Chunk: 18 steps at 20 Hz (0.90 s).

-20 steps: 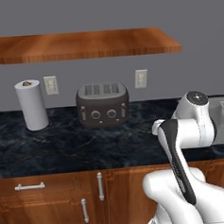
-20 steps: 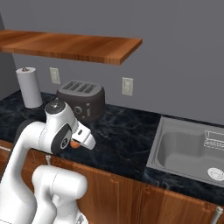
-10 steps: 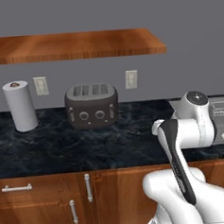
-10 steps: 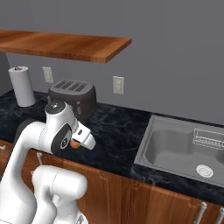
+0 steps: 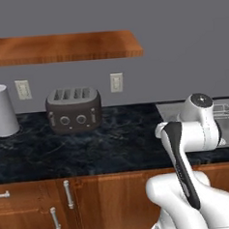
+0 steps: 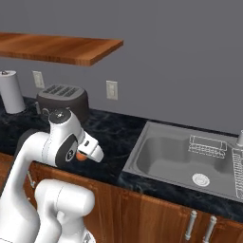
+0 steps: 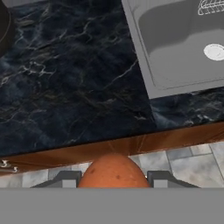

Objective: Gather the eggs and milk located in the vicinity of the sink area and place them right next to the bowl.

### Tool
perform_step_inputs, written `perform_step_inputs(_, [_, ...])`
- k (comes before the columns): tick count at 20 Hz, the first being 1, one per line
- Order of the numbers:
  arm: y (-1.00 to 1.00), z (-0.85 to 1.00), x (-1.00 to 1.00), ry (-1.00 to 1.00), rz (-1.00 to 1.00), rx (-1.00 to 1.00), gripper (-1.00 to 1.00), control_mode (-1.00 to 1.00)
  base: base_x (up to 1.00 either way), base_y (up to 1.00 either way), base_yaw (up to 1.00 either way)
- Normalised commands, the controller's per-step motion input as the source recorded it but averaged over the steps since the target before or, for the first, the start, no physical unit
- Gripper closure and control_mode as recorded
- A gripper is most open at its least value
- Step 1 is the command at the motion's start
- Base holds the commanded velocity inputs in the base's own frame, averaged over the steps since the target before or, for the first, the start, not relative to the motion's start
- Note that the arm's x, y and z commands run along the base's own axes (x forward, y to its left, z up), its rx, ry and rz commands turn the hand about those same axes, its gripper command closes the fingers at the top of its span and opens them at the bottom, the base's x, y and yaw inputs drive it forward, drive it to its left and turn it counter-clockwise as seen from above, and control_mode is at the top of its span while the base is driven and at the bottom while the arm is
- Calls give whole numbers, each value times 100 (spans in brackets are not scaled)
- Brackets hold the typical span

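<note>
One of the eggs [image 7: 113, 171], a smooth brown-orange oval, sits between my gripper's [image 7: 113, 180] two dark fingertips, which are shut on it. From the right base camera the egg [image 6: 81, 156] peeks out under the white hand, and the gripper [image 6: 88, 152] hangs over the front edge of the dark counter [image 6: 118, 137]. The steel sink [image 6: 166, 159] lies to the right of the hand, with a wire rack [image 6: 207, 144] and a round drain [image 6: 200, 179]. The sink [image 7: 175, 41] fills the hand view's upper right corner. The milk and the bowl are out of view.
A dark toaster [image 5: 73, 109] and a paper towel roll [image 5: 2, 110] stand at the back left of the counter. A wooden shelf [image 5: 63, 47] hangs above them. Wooden cabinet doors with metal handles [image 5: 69, 201] run below the counter edge.
The base has driven to the right: toaster and paper roll slid left in both base views and the sink came further in. The arm kept its pose with the egg held.
</note>
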Motion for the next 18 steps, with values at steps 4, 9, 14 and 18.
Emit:
perform_step_inputs(4, [0,0,0,0,0,0,100,100,0,-54,-2])
perform_step_inputs(9, [0,0,0,0,0,0,100,100,0,-54,-2])
perform_step_inputs(14, [0,0,0,0,0,0,100,100,0,-54,-2])
perform_step_inputs(18, [0,0,0,0,0,0,100,100,0,-56,-2])
